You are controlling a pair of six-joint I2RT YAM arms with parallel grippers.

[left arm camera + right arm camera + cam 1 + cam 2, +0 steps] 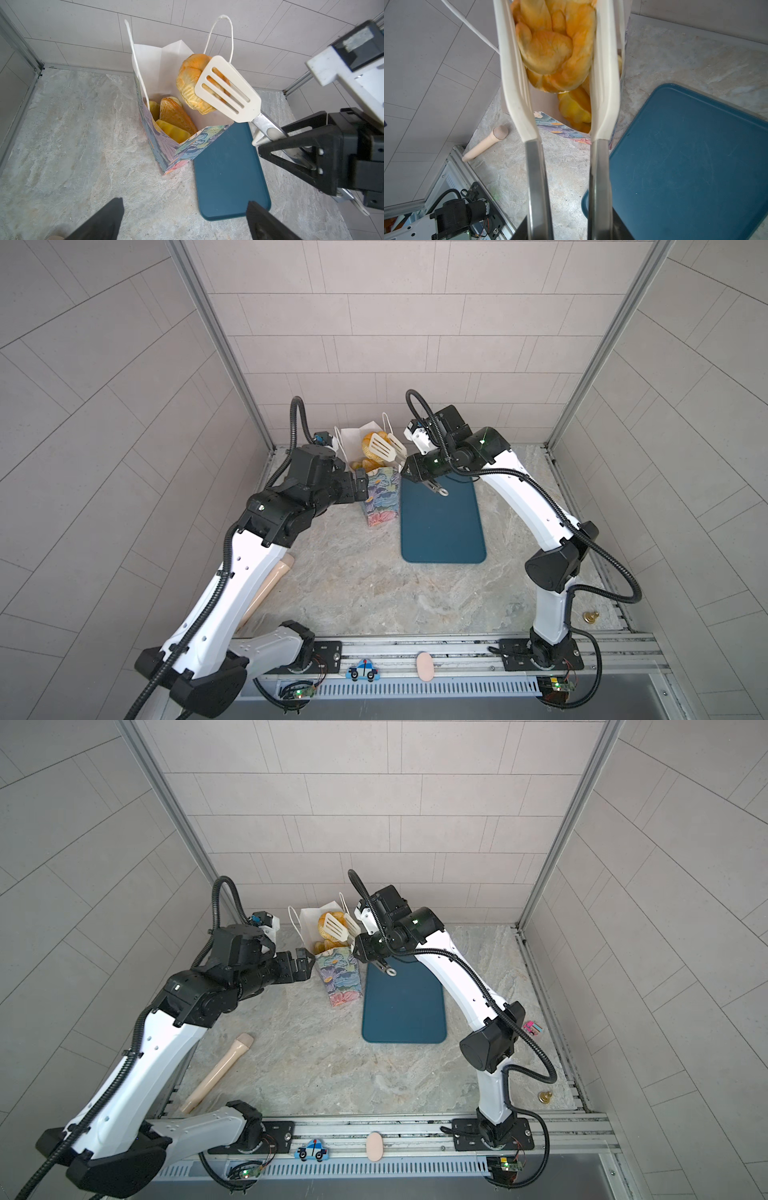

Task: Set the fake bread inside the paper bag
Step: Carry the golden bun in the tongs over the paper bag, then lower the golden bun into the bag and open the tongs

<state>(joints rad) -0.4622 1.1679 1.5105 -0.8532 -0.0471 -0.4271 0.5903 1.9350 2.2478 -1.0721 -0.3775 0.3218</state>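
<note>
The left arm (232, 572) stretched forward with its forearm almost level. The left gripper (360, 487) pointed toward the middle, low, with its jaws spread wide and nothing between them. The right arm (536, 497) arched high and bent inward at the elbow. The right gripper (413, 470) angled inward and down, its jaws partly closed, clamping tongs (228, 89).

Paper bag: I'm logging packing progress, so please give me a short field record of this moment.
paper bag: upright, mouth open, beside blue board
bread inside bag: several pieces, count unclear
braided bread: clamped between the heads of the tongs over the bag's mouth, not yet released
right pincer: shut on the tongs' metal handles
left pincer: open, holding nothing, near the bag's side
</note>
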